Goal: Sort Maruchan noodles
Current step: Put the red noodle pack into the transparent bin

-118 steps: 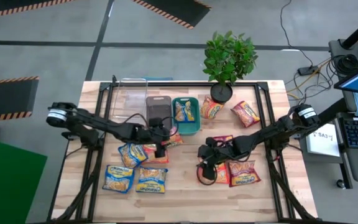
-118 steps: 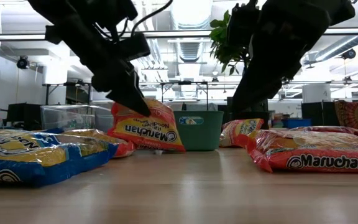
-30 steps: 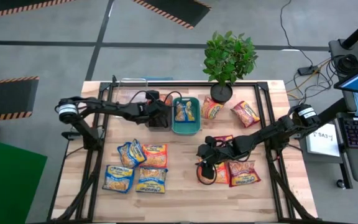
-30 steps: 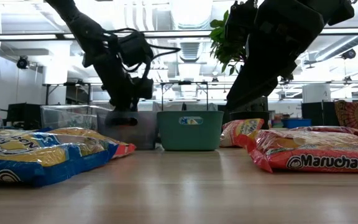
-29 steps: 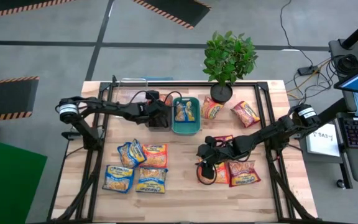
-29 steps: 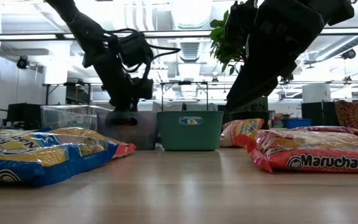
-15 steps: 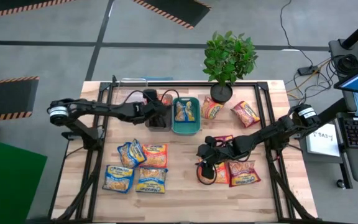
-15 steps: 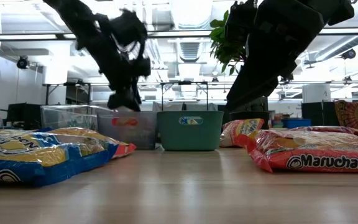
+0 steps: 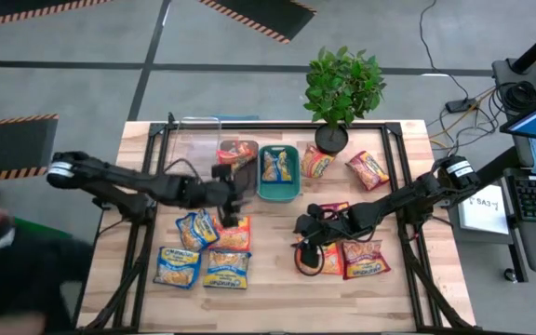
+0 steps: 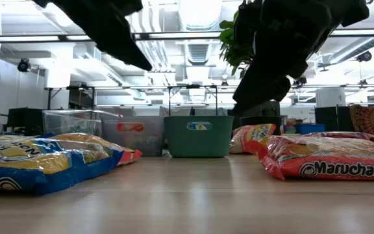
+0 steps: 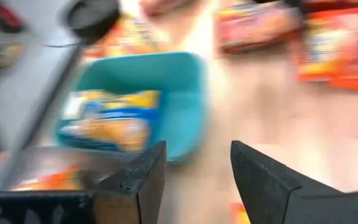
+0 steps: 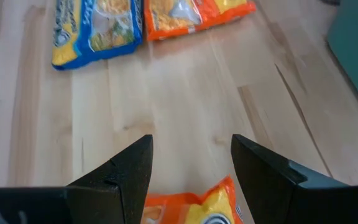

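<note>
Orange packet dropped, left arm pulling back.
My left fingers (image 9: 234, 220) are spreading empty, leaving the orange packet (image 9: 234, 151) lying in the grey bin (image 9: 241, 174); my right fingers (image 12: 190, 163), open, are hovering over another orange packet (image 12: 194, 208) on the counter (image 12: 166, 112).

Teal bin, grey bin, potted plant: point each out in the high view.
teal bin (image 9: 293, 191), high view, on its right rim.
grey bin (image 9: 221, 164), high view, on its left wall.
potted plant (image 9: 342, 86), high view, on the foliage.

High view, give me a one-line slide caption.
Left gripper open beside the grey bin; right gripper open over an orange packet.
</note>
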`<move>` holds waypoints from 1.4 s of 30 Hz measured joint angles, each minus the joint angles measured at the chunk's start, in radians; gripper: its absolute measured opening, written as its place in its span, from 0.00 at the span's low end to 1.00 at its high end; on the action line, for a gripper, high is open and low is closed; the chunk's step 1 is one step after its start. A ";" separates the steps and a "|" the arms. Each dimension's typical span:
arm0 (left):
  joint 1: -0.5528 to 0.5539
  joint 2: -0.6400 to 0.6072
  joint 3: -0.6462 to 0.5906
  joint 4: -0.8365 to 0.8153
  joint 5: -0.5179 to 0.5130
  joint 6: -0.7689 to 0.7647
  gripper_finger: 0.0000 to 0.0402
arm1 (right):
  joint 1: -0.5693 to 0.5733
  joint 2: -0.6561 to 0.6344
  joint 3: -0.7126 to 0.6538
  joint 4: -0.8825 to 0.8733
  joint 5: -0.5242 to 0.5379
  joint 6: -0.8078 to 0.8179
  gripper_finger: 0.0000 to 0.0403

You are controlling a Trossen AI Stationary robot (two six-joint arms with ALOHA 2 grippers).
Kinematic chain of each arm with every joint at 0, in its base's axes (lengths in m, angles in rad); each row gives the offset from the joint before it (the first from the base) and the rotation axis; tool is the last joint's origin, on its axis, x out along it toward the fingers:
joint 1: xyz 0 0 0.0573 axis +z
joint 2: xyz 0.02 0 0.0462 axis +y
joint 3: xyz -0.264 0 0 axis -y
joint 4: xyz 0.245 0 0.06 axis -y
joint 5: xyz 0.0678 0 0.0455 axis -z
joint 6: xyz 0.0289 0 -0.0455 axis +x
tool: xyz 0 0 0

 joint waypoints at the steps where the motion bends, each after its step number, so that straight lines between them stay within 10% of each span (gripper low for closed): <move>1: -0.029 0.006 0.000 0.003 0.004 -0.025 0.40 | 0.000 0.000 0.000 0.006 0.000 0.000 0.51; 11: -0.230 0.157 0.000 -0.003 0.005 -0.185 0.39 | 0.000 0.002 0.000 0.051 0.029 -0.019 0.51; 29: -0.251 0.349 0.011 -0.001 0.004 -0.337 0.39 | -0.001 -0.005 0.001 0.026 0.034 0.034 0.51; 42: -0.253 0.328 0.056 -0.111 -0.011 -0.281 0.39 | -0.042 -0.034 0.251 -0.878 -0.113 0.412 0.23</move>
